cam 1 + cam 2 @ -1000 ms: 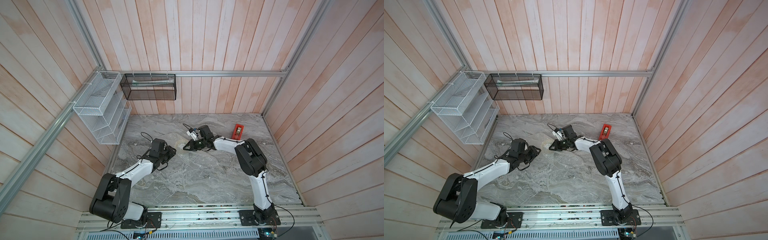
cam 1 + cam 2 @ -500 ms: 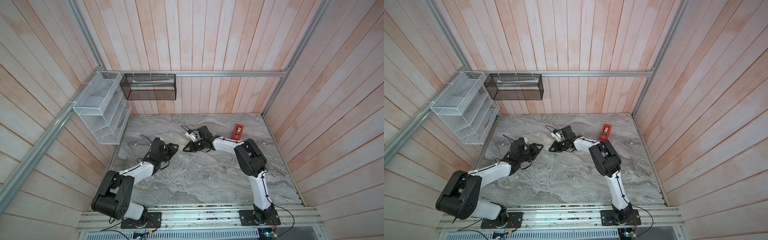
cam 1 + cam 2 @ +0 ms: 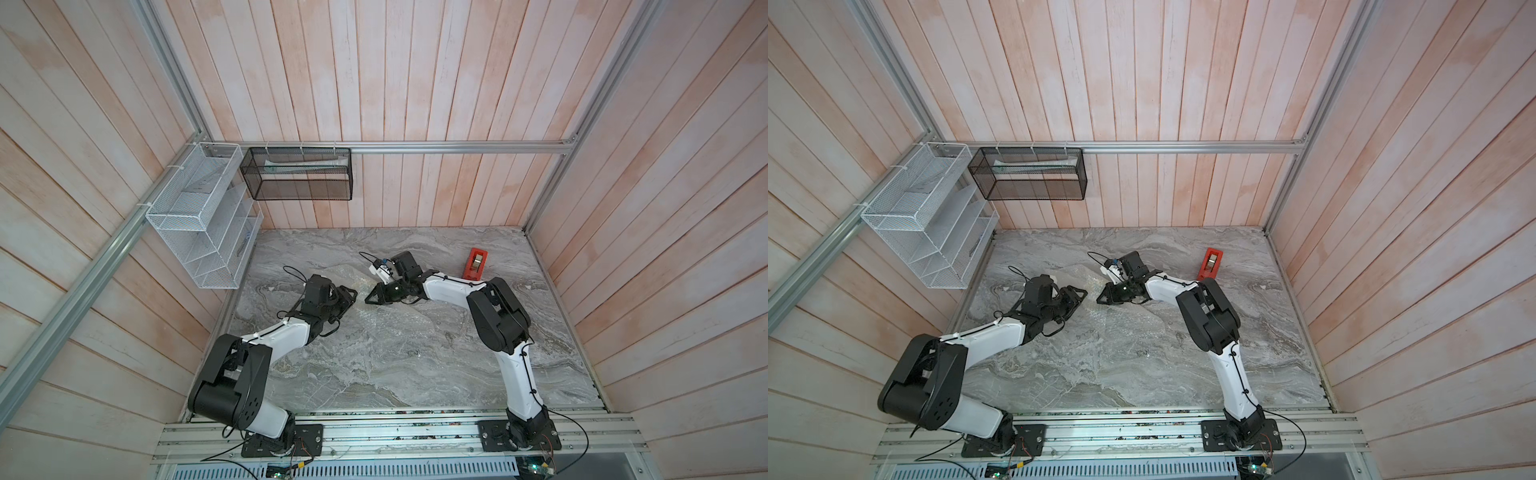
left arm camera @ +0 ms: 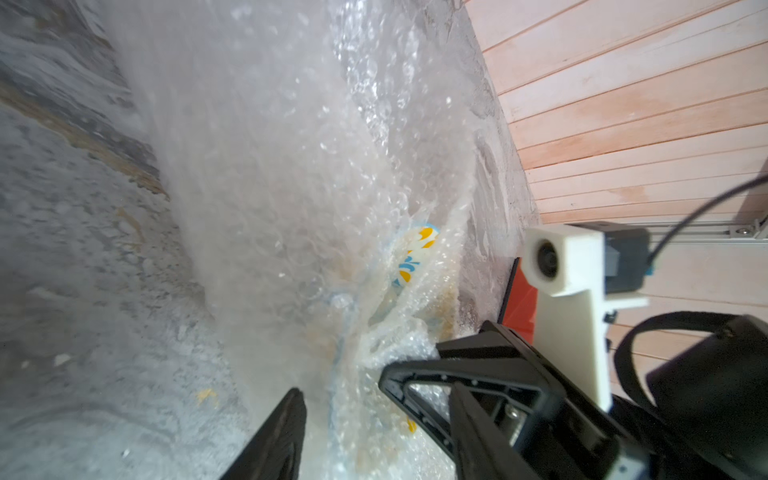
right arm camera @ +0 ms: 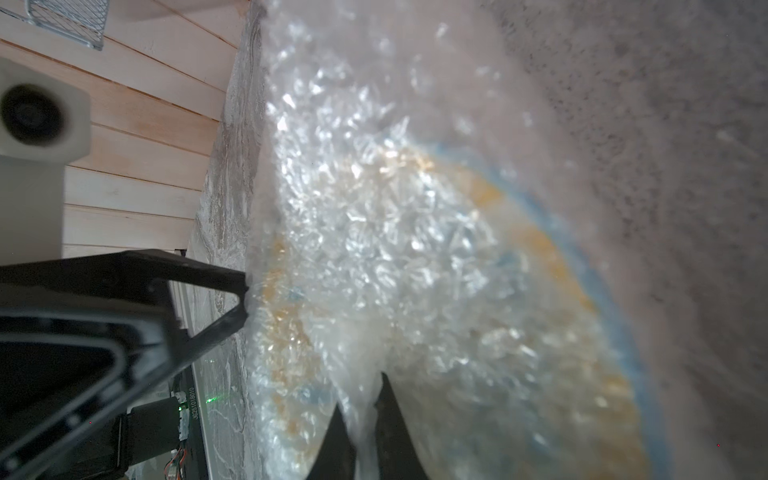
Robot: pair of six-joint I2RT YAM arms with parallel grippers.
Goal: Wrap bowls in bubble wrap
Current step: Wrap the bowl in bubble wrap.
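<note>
Bowl (image 4: pixel 417 253) (likely fragile) under slippery bubble wrap (image 4: pixel 291 166); we favoured its edges; right hand (image 5: pixel 361 399) pinched wrap, left hand (image 3: pixel 349 297) gaped.

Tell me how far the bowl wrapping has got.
Done: bubble wrap is draped over most of the bowl, whose yellow-and-blue rim peeks out at one edge. In hand: the right gripper pinches a fold of wrap by the bowl; the left gripper is open against the bundle. Still to do: cover that bare rim and close the bundle; the red tape dispenser sits apart, untouched.
</note>
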